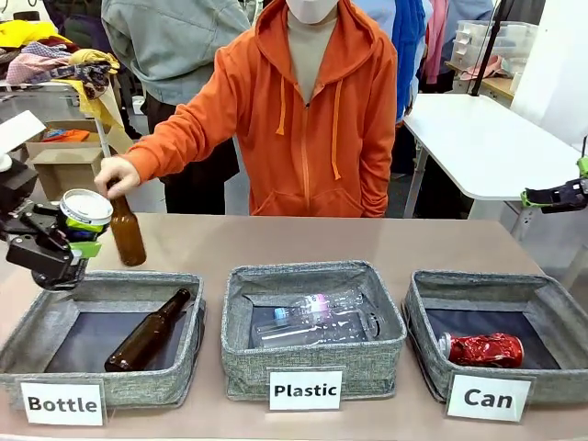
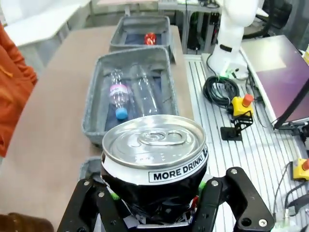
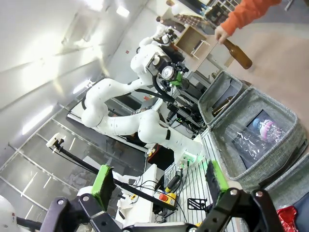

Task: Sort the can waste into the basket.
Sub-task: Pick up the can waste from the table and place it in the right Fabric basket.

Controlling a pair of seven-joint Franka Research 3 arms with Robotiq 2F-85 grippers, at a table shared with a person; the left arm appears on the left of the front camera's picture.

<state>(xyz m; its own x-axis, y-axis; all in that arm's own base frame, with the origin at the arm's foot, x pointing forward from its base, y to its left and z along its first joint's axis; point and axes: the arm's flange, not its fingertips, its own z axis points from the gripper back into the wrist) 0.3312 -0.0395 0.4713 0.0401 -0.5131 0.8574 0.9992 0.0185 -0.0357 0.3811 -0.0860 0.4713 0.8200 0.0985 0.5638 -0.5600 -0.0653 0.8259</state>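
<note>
Now | left tool clamped on black can | well apart from Can basket | right tool spread wide, empty

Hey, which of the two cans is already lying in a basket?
The dented red can, lying in the Can basket; the black can is held up in the left gripper.

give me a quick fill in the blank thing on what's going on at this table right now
1. The left gripper is shut on a dark can with a ____ top.
2. The dented red can lies in the basket labelled ____.
3. The clear bottles lie in the middle basket, labelled ____.
4. The right gripper stands ____.

Missing words: silver; Can; Plastic; open.
</note>
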